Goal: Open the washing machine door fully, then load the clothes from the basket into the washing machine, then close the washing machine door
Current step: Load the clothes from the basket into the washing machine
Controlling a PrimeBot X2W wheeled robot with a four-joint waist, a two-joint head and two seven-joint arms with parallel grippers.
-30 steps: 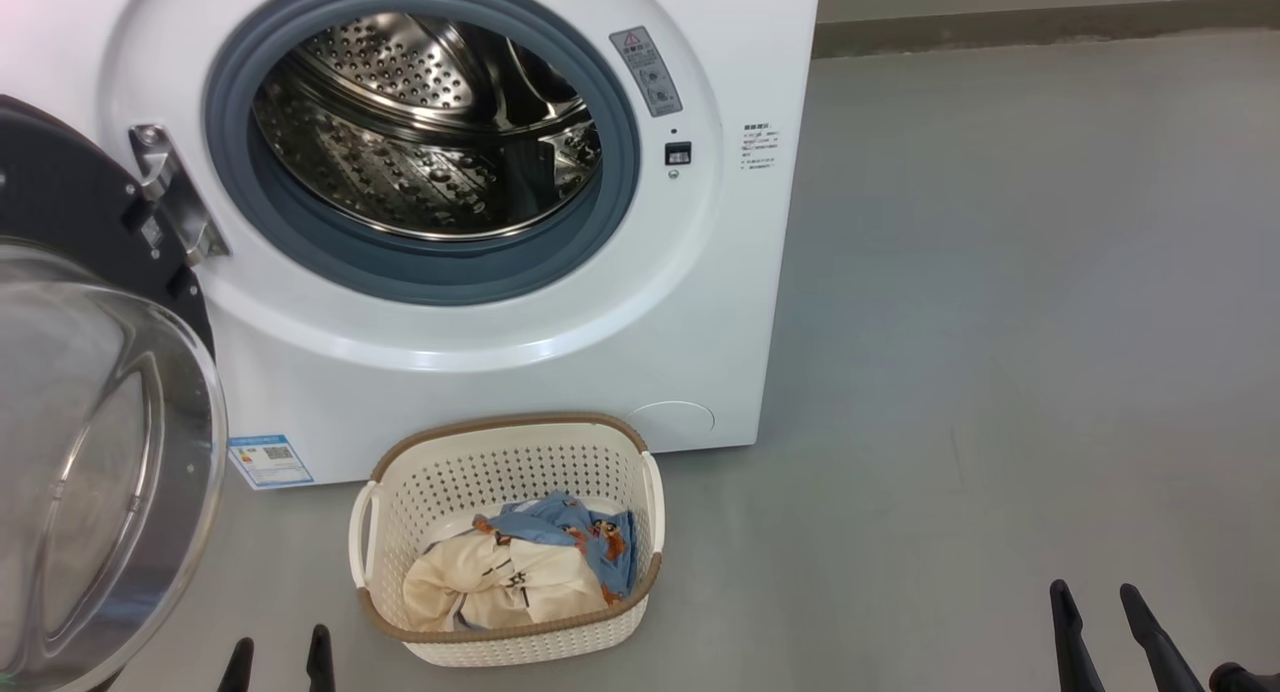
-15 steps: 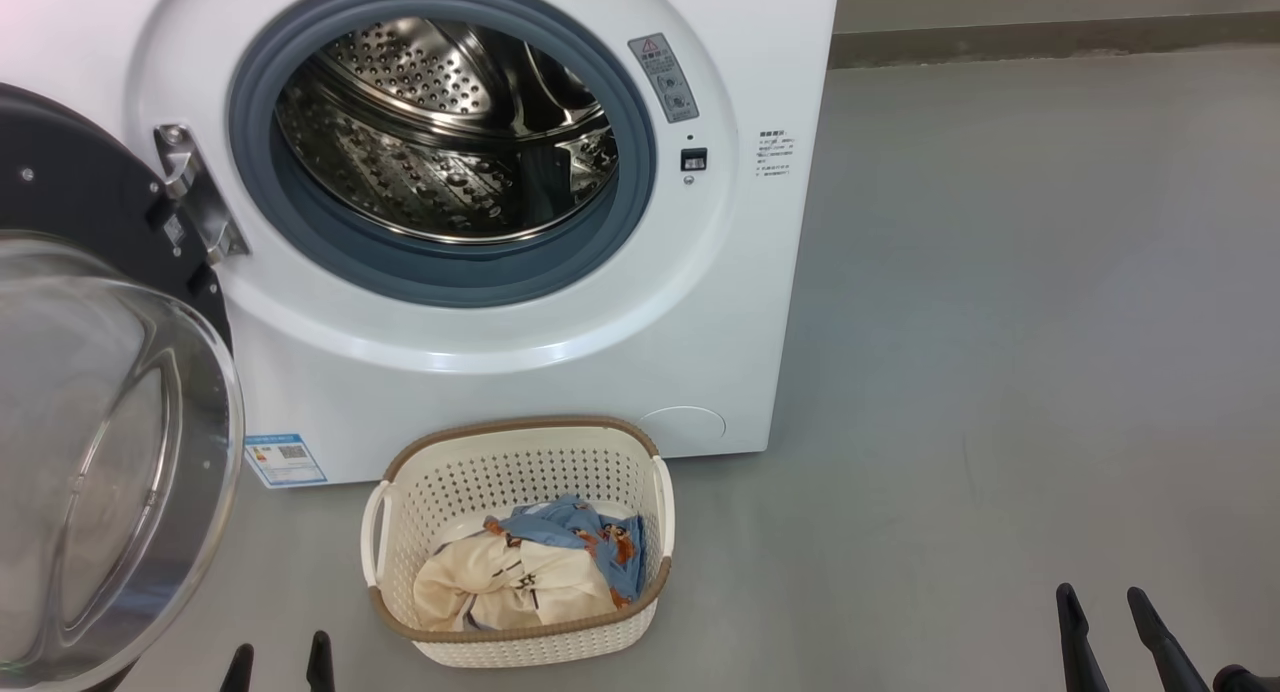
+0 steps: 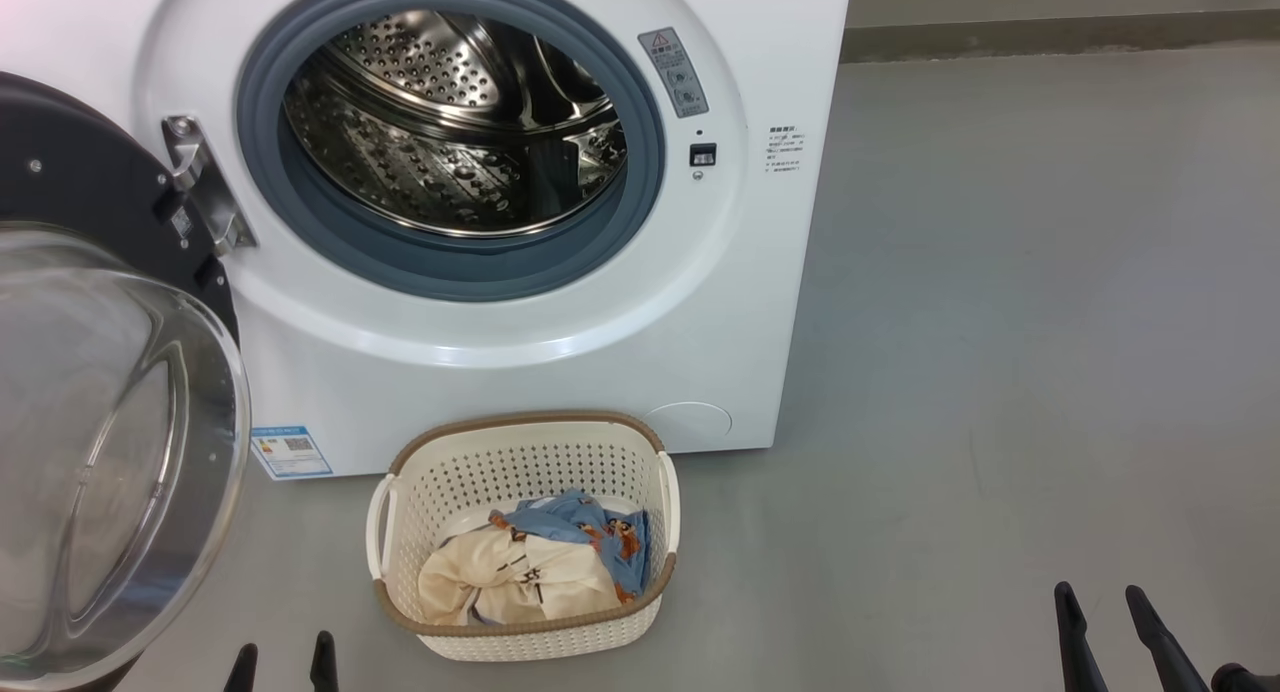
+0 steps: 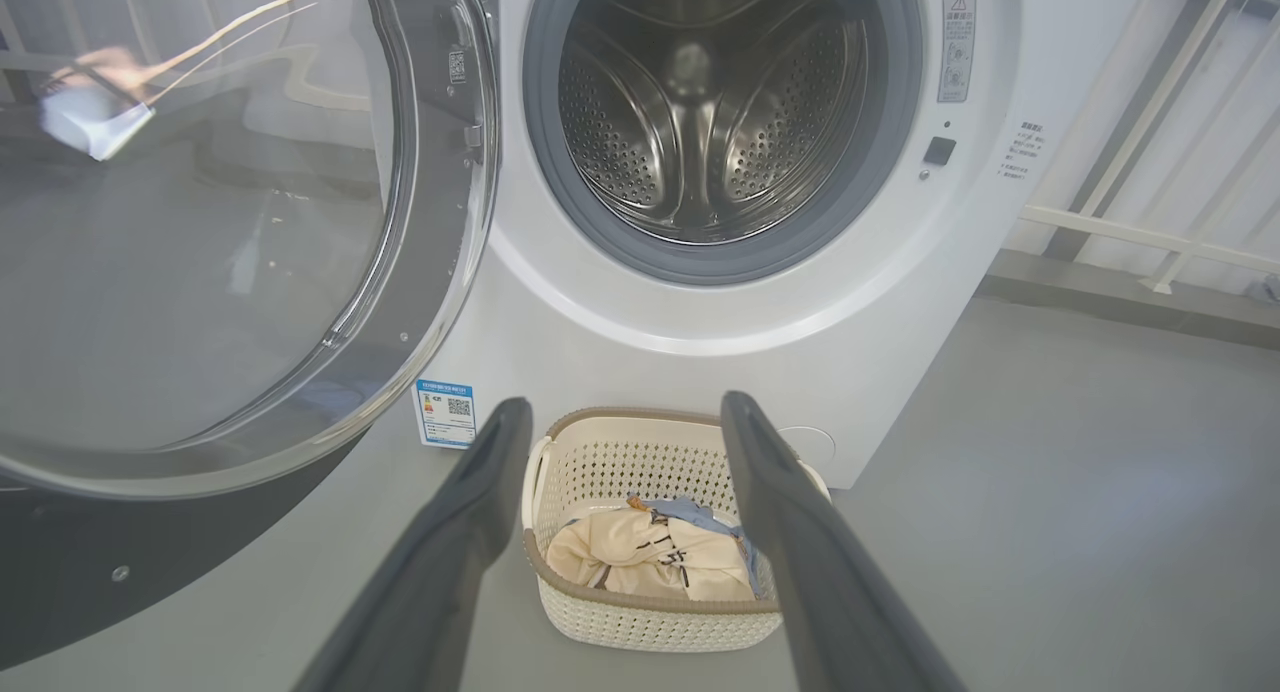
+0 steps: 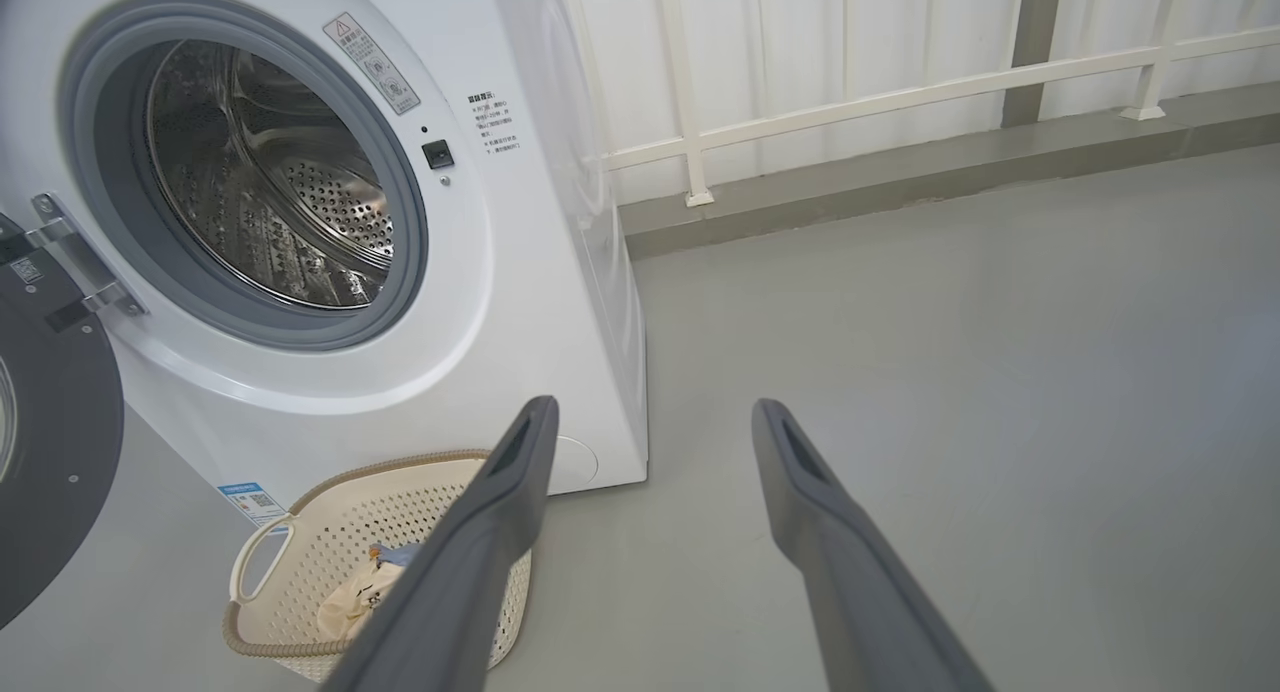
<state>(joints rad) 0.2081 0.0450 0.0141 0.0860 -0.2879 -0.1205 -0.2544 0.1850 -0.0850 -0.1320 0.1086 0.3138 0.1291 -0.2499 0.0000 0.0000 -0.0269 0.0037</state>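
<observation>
The washing machine has its door hanging wide at 9 o'clock. The basket sits on the floor before it with the clothes heaped inside, at 2 o'clock from the nearer left gripper and 10 o'clock from the right gripper, both spread and empty. The blue QR sticker and the grey warning-triangle label carry print too small to read.
</observation>
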